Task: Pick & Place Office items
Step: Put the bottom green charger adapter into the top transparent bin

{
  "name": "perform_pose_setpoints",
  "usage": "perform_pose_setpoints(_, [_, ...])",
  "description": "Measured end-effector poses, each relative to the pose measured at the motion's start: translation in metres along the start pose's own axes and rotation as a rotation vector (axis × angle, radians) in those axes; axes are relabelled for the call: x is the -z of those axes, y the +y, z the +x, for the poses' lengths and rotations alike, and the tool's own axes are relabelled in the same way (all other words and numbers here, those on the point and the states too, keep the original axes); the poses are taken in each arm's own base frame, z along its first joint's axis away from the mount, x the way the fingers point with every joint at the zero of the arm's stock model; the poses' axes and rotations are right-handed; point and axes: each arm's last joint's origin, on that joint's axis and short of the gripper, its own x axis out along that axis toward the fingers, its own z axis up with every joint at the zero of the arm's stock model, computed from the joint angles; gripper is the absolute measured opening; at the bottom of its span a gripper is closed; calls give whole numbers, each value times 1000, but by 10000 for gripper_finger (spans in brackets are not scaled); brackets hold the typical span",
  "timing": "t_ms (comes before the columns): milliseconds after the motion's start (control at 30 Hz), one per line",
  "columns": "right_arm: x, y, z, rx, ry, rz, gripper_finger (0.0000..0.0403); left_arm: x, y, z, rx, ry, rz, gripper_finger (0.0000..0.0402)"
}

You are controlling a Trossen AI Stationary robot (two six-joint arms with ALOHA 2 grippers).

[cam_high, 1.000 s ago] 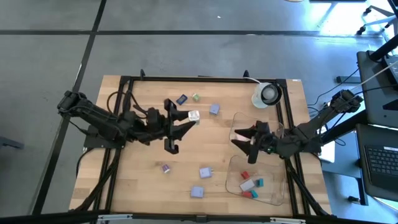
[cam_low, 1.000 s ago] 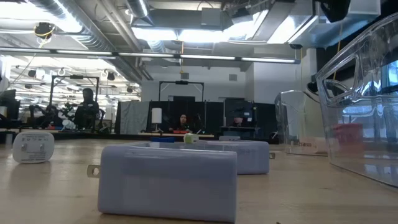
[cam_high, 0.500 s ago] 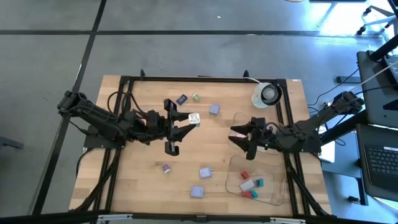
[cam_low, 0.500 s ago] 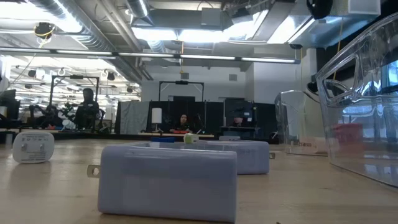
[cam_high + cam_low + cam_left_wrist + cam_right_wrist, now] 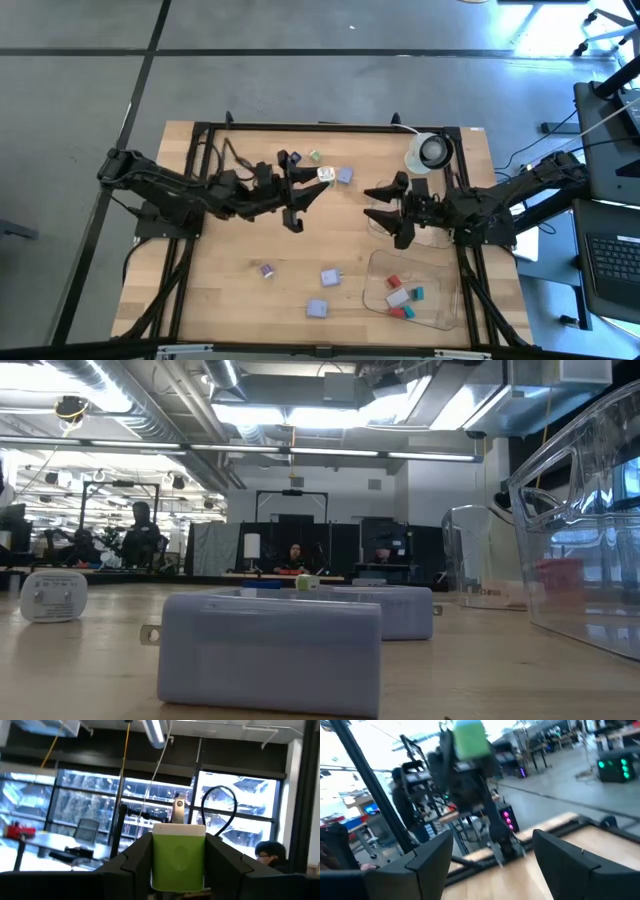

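Note:
My left gripper (image 5: 318,180) is over the table's far middle, shut on a small block with a green face and white rim (image 5: 178,855). The right wrist view shows this block (image 5: 470,737) too. My right gripper (image 5: 378,207) is open, just right of centre, facing the left gripper and touching nothing. Loose pieces lie flat on the wood: a green one (image 5: 315,156), lavender ones (image 5: 345,176) (image 5: 330,277) (image 5: 317,309) and a small purple one (image 5: 266,269). Red, teal and white pieces lie in a clear tray (image 5: 440,310). My left gripper pinches the green-and-white block by its two opposite side faces (image 5: 156,860), one finger on each side. The fingers (image 5: 135,860) come in about level from the table's left. The block is lifted clear of the table, its metal prong (image 5: 178,810) pointing up.
A tall white object with a black round top sits near the far right corner. A second clear tray (image 5: 385,190) lies beside my right gripper. In the low view, lavender blocks (image 5: 270,650) stand close, a round white piece (image 5: 52,595) to the left, clear trays (image 5: 580,510) at right. People sit in the room beyond.
My left gripper has carried the green-and-white block toward the table's right and far edges, still shut on it. My right gripper has moved from above the trays toward the left and far edge, and has stayed open.

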Motion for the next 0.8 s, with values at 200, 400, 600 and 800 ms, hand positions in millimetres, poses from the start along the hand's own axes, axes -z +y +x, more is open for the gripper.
perform_pose_setpoints(200, [-1,-6,19,-48,-17,-52,275,20,13,11,11,41,-103,145])
perform_pose_setpoints(400, [2,-4,43,-65,19,-141,275,33,17,15,35,78,-171,145])
perform_pose_setpoints(600, [5,-1,51,-71,53,-243,275,40,14,15,54,112,-206,145])
perform_pose_setpoints(800, [3,-4,51,-18,43,-361,275,41,9,13,55,126,-307,145])
